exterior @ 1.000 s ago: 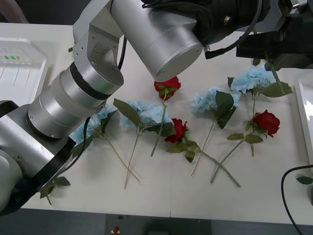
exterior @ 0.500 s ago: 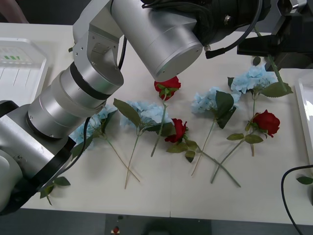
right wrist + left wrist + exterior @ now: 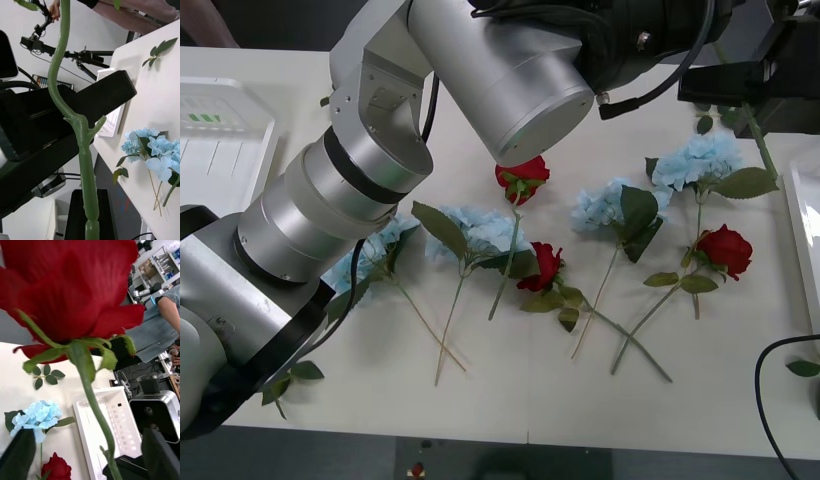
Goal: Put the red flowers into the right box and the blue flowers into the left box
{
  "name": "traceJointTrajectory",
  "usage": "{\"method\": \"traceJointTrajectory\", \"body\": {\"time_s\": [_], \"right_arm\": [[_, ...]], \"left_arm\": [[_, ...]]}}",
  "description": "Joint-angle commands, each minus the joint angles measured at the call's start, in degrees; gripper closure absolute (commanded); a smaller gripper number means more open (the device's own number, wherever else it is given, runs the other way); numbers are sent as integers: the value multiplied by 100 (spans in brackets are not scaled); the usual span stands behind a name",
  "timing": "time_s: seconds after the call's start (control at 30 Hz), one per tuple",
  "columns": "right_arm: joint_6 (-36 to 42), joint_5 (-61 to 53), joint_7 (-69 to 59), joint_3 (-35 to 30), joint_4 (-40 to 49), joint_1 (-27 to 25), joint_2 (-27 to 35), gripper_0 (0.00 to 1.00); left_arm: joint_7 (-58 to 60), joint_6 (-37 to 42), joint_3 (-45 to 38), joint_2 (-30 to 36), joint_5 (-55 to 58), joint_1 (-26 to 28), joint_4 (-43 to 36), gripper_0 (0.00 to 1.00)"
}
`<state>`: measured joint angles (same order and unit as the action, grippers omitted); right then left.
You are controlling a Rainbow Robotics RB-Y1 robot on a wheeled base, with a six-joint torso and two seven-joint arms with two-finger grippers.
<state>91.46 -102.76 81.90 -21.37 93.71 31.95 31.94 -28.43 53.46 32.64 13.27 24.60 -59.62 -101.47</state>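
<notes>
While the right gripper hangs at 1 o'clock over the pale worktop, you see it closed on the thin green stem of a red artificial rose. The stem runs up its wrist view, and the bloom stands close before the left wrist camera. The left gripper is wide open, with its black fingers at either side of that stem and clear of it. Three other red fabric roses lie on the worktop: at 12 o'clock, at centre and at 3 o'clock. Pale-blue fluffy hydrangeas lie among them. The translucent ribbed plastic bin sits at 10 o'clock, and the shallow white plastic tray at 3 o'clock.
</notes>
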Motion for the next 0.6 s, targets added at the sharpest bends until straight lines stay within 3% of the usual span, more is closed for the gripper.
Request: {"method": "traceJointTrajectory", "body": {"time_s": [0.03, 0.37, 0.6], "right_arm": [[12, -16, -236, -87, 182, 100, 145, 100], [592, 107, -157, -632, -327, 100, 655, 100], [803, 521, -7, -834, -547, -14, 1227, 100]], "left_arm": [[479, -749, 181, 17, -596, -155, 57, 0], [830, -898, 234, 167, -755, -155, 162, 0], [479, -854, -293, 668, 344, -129, 154, 0]]}}
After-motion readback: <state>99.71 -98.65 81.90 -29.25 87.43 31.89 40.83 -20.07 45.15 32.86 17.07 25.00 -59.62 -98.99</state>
